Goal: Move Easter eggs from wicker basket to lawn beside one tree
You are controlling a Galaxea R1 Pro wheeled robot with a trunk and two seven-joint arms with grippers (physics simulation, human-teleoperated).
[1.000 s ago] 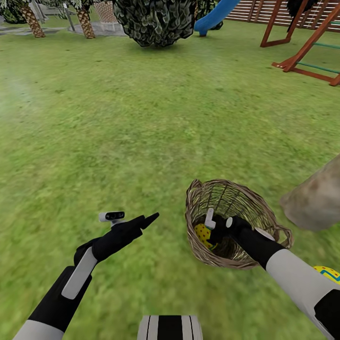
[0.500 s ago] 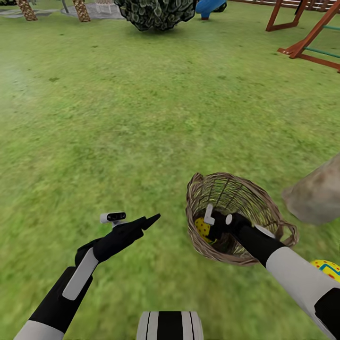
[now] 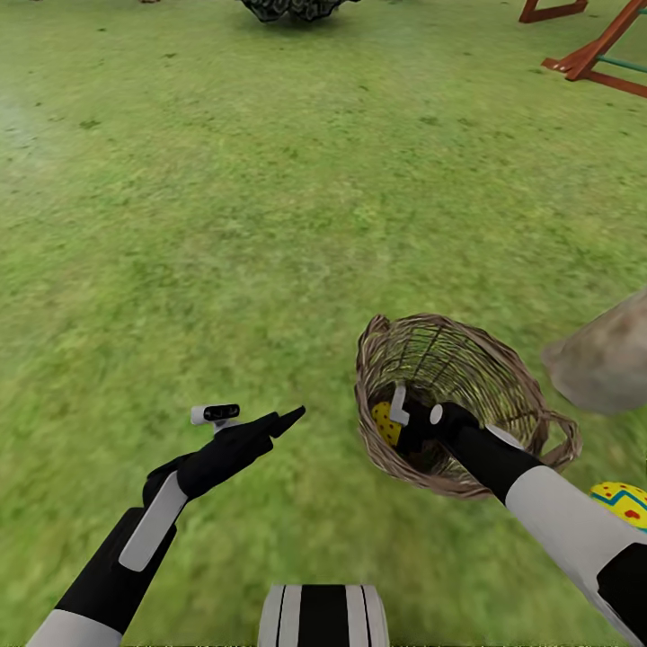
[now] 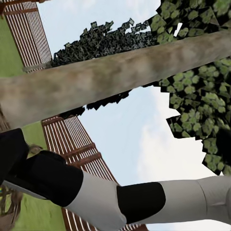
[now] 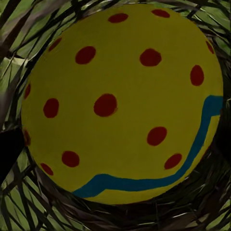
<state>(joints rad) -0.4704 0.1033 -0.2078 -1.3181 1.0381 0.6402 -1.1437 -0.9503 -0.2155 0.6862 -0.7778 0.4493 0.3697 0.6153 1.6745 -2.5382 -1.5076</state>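
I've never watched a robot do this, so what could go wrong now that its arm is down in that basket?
The right gripper reaches into the tilted wicker basket, so lifting might drag or tip it. The round Easter egg inside could slip from the fingers. Another egg lies on the lawn close under the right arm, which might nudge it.

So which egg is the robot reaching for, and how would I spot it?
Start at the tree trunk at the right of the head view; on the lawn beside it sits the wicker basket. The egg lies inside it, at the right gripper. Unlike the egg on the grass, it is ringed by wicker.
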